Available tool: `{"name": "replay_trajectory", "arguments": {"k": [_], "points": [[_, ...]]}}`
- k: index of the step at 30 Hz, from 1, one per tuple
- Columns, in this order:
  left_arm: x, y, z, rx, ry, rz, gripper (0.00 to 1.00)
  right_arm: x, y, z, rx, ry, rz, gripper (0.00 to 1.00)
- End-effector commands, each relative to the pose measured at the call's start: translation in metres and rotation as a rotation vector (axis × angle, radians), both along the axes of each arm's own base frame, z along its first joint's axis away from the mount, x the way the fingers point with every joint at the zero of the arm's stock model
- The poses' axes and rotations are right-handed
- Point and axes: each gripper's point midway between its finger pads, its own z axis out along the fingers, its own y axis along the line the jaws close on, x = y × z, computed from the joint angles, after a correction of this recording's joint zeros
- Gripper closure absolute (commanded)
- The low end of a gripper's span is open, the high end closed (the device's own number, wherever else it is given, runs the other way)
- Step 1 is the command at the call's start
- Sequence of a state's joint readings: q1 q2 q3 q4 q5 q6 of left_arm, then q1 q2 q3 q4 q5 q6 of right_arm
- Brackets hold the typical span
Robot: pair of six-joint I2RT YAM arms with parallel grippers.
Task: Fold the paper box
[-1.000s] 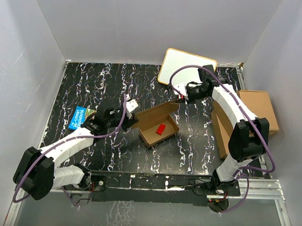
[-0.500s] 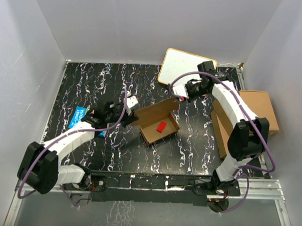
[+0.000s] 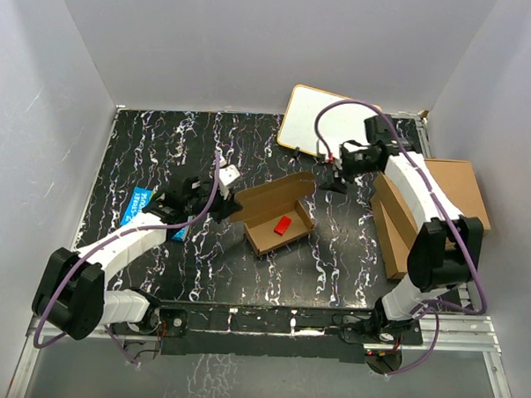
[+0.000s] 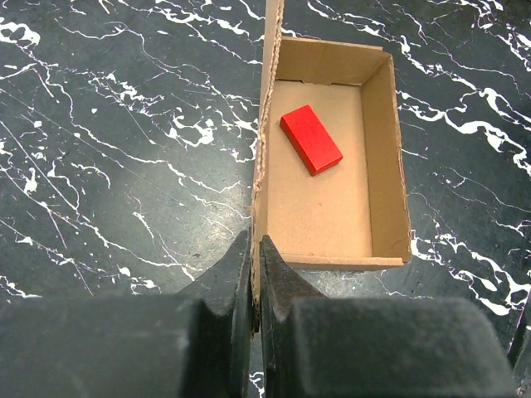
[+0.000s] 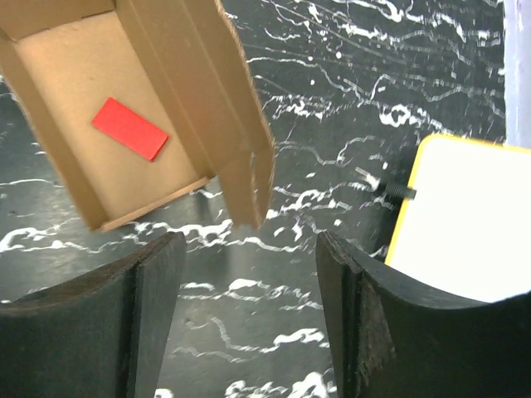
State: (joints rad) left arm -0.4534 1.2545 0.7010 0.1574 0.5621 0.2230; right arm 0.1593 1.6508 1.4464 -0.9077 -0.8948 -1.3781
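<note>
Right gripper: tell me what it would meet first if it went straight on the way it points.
Probably the raised flap of the paper box. The open right gripper aims at the end of the box's raised flap in its wrist view; the table lies beyond. Depth is unclear.

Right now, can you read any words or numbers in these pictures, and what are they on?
On the blue book: white letters on the cover, too small and blurred to read.
On the paper box: plain brown, nothing printed.
On the red block: no markings.
On the white board: blank.
</note>
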Motion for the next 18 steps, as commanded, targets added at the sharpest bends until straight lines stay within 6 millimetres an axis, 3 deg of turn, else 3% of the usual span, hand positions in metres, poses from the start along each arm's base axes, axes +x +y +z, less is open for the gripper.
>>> {"name": "replay_trajectory", "arguments": {"k": [1,5,8,15,18], "points": [[0.008,-0.003,0.017,-0.041,-0.018,0.015,1.0,-0.023,-0.013,0.038,0.183,0.04,-0.073,0.28],[0.004,-0.007,0.018,-0.071,-0.007,-0.007,1.0,-0.042,-0.014,0.011,0.215,0.128,-0.107,0.23],[0.001,-0.009,0.017,-0.077,-0.004,-0.029,1.0,-0.042,-0.01,-0.004,0.251,0.182,-0.116,0.23],[-0.003,-0.01,0.014,-0.071,0.006,-0.056,1.0,0.004,-0.01,-0.01,0.269,0.107,-0.197,0.23],[-0.001,-0.011,0.014,-0.067,0.004,-0.062,1.0,0.011,-0.006,-0.011,0.28,0.102,-0.192,0.23]]}}
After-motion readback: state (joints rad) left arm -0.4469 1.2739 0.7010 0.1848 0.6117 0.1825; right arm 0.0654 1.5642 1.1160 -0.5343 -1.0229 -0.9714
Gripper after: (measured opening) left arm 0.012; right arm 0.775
